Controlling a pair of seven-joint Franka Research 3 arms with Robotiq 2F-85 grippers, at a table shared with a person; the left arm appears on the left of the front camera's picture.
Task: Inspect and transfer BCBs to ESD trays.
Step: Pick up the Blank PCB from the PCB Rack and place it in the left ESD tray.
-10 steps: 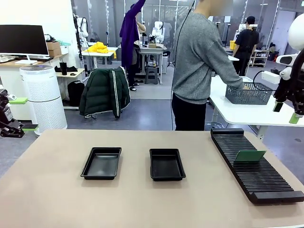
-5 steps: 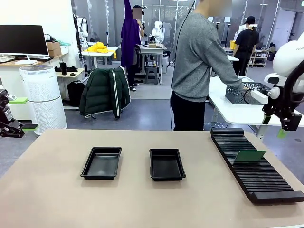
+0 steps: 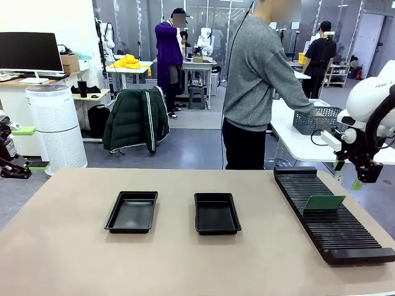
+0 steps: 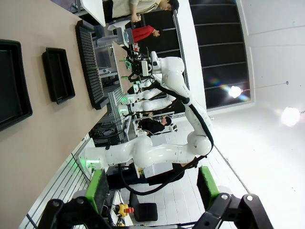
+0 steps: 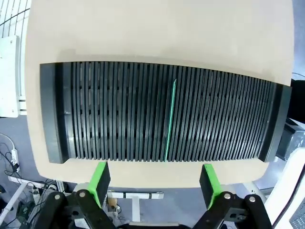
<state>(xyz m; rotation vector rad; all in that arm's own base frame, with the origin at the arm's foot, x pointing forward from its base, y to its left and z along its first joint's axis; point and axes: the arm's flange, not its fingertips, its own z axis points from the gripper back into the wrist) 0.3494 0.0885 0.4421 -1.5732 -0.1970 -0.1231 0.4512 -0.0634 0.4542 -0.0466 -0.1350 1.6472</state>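
My right tool (image 3: pixel 347 179) hangs released over the far right part of the slotted rack (image 3: pixel 336 225). The lone BCB (image 3: pixel 325 202) stands on edge in a slot, just below it and a little nearer. From the wrist its long edge runs straight ahead between my pads (image 5: pixel 101 177), so they would straddle its faces. The left tool (image 4: pixel 150 191), also released, sits well apart.

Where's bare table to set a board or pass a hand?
Widest: the near strip of table in front of the left ESD tray and right ESD tray. Also free: left of the left ESD tray, the gap between the trays, the lane between right ESD tray and slotted rack. Crowded: the rack, with a green BCB standing in it and the right gripper above.
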